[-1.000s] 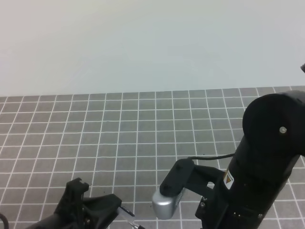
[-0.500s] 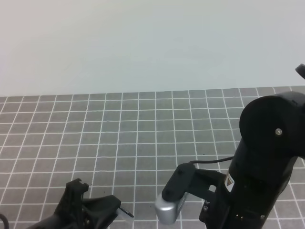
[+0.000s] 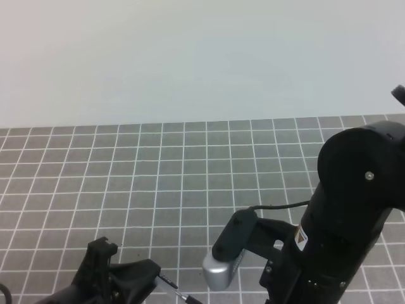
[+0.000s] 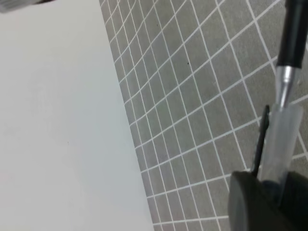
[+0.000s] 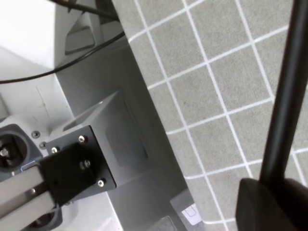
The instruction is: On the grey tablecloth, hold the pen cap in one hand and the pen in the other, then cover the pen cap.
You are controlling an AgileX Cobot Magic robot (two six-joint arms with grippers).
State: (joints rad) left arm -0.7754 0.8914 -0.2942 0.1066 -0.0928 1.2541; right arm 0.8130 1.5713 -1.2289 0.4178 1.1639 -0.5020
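Note:
In the left wrist view a translucent pen cap (image 4: 279, 139) with a thin black clip sticks out of my left gripper, whose dark finger (image 4: 255, 202) is shut on its base. The black pen (image 4: 293, 33) comes in from the upper right, its silver tip at the cap's open mouth. The right wrist view shows the pen (image 5: 284, 96) as a long black shaft rising from my right gripper's finger (image 5: 269, 202), which is shut on it. Seen from above, my left gripper (image 3: 149, 278) holds the cap (image 3: 166, 283) at the bottom edge over the grey tablecloth (image 3: 190, 183); the right gripper itself is cut off below.
My right arm (image 3: 345, 215) and its silver wrist camera (image 3: 221, 269) fill the lower right of the high view. A grey metal base with cables (image 5: 96, 144) lies beyond the cloth's edge. A pale wall (image 3: 202, 57) stands behind the table.
The right arm dipped and drew back half a second ago, then returned. The pen's tip is again at the cap's mouth. My left gripper has stayed put.

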